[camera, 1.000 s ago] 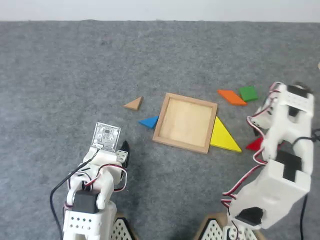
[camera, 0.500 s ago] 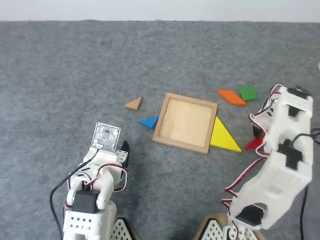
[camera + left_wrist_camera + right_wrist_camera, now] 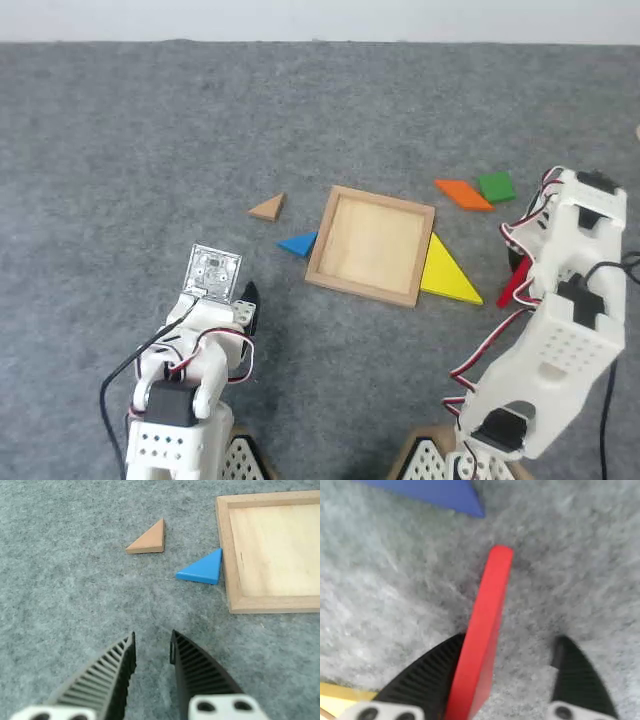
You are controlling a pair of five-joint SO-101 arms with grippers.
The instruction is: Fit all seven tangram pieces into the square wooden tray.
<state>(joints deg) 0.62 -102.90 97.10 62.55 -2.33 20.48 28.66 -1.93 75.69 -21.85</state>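
Pieces lie scattered around the square wooden tray (image 3: 321, 240) in the high view. It sits near the middle of the grey felt (image 3: 150, 120) with bare wood showing across its floor. A brown triangle (image 3: 268, 208) lies flat a little apart from the tray's left side, and a blue triangle (image 3: 299, 243) touches the left rim. A yellow triangle (image 3: 448, 272) lies against the right rim. Farther back on the right, an orange parallelogram (image 3: 463, 193) and a green square (image 3: 497, 186) lie just beside each other. A red piece (image 3: 513, 285) juts out tilted from under the right arm (image 3: 560, 320), near the yellow triangle's tip. The left arm (image 3: 190, 380) sits at the near edge, and the left gripper (image 3: 249, 298) points toward the blue triangle, well apart from it. In the left wrist view this gripper's jaws stand a little apart over bare felt, grasping nothing. Beyond them lie the brown triangle and the blue triangle, one corner of the blue one touching the tray's rim. In the right wrist view the right gripper (image 3: 510, 642) is spread wide. The red piece stands on its edge and leans against one finger (image 3: 427, 672), with the other finger well apart from it, so it is propped rather than pinched. A dark blue piece (image 3: 430, 492) lies flat on the felt near the red piece's far end, and a sliver of the yellow triangle shows beside the near finger.
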